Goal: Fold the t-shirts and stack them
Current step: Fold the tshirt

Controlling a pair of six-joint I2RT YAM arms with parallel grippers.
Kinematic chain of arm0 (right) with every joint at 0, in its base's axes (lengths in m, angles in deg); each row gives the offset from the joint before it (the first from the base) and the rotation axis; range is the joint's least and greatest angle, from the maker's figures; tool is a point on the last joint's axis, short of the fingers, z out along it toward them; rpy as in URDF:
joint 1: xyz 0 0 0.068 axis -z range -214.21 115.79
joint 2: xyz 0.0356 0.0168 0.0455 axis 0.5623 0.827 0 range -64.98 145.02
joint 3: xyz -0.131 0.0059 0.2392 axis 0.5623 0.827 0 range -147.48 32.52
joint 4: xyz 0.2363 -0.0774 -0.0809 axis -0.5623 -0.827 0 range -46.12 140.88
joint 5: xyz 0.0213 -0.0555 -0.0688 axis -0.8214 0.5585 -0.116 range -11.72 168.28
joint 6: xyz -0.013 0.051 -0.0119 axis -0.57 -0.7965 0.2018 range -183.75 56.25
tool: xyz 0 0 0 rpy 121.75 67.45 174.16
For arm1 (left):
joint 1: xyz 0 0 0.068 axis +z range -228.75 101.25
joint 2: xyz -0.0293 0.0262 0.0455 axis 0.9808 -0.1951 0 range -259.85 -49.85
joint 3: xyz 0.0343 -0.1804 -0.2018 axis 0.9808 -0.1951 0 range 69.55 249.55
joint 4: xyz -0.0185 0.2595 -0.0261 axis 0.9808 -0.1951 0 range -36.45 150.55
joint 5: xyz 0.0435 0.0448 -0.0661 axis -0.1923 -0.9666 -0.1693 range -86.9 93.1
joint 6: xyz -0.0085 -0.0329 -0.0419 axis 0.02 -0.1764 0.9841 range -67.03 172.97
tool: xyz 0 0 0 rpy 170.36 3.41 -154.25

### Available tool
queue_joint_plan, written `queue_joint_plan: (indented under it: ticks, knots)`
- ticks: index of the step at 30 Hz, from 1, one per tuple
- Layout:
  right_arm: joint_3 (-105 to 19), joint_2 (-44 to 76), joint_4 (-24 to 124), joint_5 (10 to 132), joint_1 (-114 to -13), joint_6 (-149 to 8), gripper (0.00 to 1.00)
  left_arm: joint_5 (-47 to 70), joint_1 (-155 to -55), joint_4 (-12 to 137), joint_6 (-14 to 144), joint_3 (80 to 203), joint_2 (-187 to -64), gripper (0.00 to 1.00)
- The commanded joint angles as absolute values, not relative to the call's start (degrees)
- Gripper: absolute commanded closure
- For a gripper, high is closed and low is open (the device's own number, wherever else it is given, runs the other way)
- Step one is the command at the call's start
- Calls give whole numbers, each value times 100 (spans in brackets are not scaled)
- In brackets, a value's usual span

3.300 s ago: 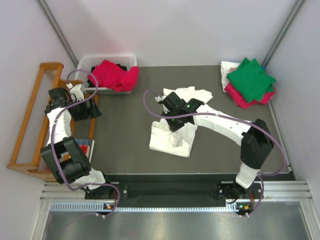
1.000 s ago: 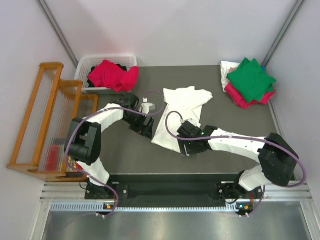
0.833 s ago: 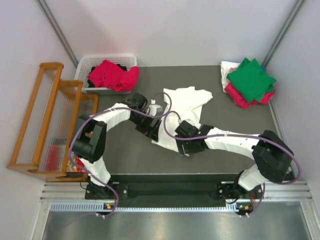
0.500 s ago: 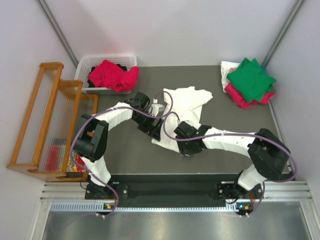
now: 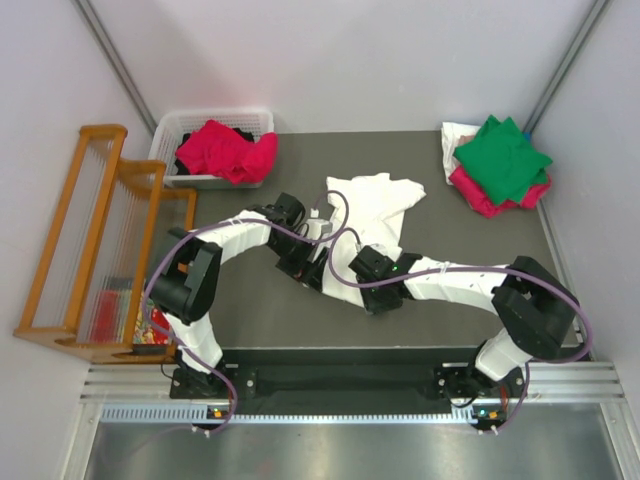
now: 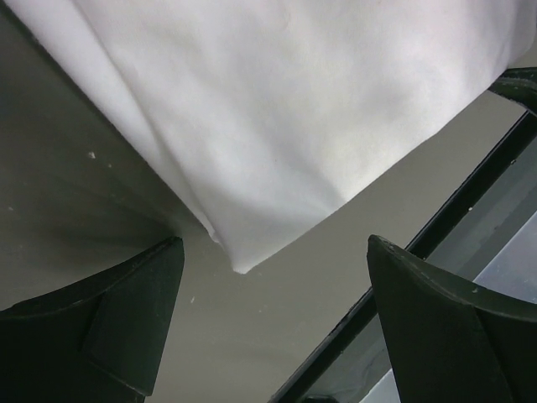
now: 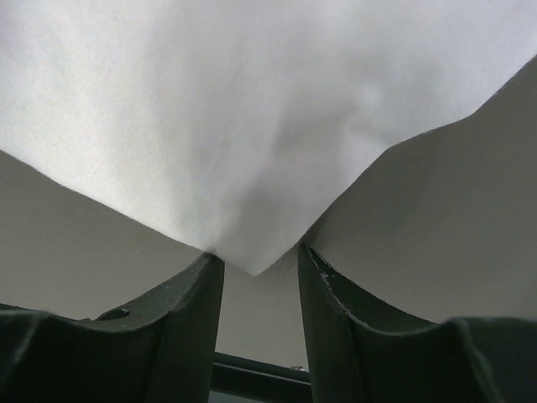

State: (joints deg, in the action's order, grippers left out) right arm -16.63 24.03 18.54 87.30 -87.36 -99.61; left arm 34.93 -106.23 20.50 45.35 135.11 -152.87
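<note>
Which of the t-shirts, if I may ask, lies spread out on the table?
The white t-shirt at mid-table; the green t-shirt and pink t-shirt sit folded at far right, and the crimson t-shirt is heaped in the basket.

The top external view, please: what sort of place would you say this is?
Probably a lab test cell for laundry folding: plain white walls enclose a dark table, with a white basket of t-shirts and a folded stack.
</note>
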Motion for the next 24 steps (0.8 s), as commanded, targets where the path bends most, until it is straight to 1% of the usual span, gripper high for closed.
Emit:
queue_joint_plan:
  ticks: [1, 4, 10, 11, 13, 14, 15, 17, 20, 22, 24]
  knots:
    - [-1740, 2440, 2091, 8742, -8809, -9891, 60, 3377, -10731, 2073, 4392, 13345, -15330, 9]
    - [-1749, 2484, 2117, 8725, -8809, -9900, 64, 3290, -10731, 2240, 4444, 13283, -15294, 17]
    - [-1784, 2555, 2118, 8716, -8818, -9838, 68, 3105, -10731, 2320, 4392, 13388, -15268, 27]
    - [-1819, 2555, 2117, 8724, -8809, -9847, 69, 3096, -10731, 2328, 4383, 13432, -15277, 32]
    - [-1828, 2564, 2091, 8733, -8809, -9803, 69, 3052, -10731, 2346, 4383, 13467, -15312, 38]
    - [-1863, 2564, 2082, 8733, -8809, -9803, 69, 3035, -10731, 2346, 4366, 13520, -15329, 44]
    - [-1881, 2555, 2065, 8742, -8809, -9777, 70, 3000, -10731, 2285, 4357, 13573, -15399, 45]
    - [-1898, 2555, 2030, 8751, -8809, -9751, 70, 2955, -10731, 2188, 4304, 13757, -15487, 46]
    - [-1960, 2555, 1959, 8804, -8809, -9698, 70, 2903, -10731, 2162, 4269, 13907, -15567, 44]
    - [-1986, 2537, 1933, 8839, -8800, -9663, 69, 2885, -10731, 2170, 4286, 13986, -15549, 37]
    - [-2004, 2520, 1924, 8856, -8800, -9628, 69, 2885, -10731, 2162, 4304, 14039, -15558, 35]
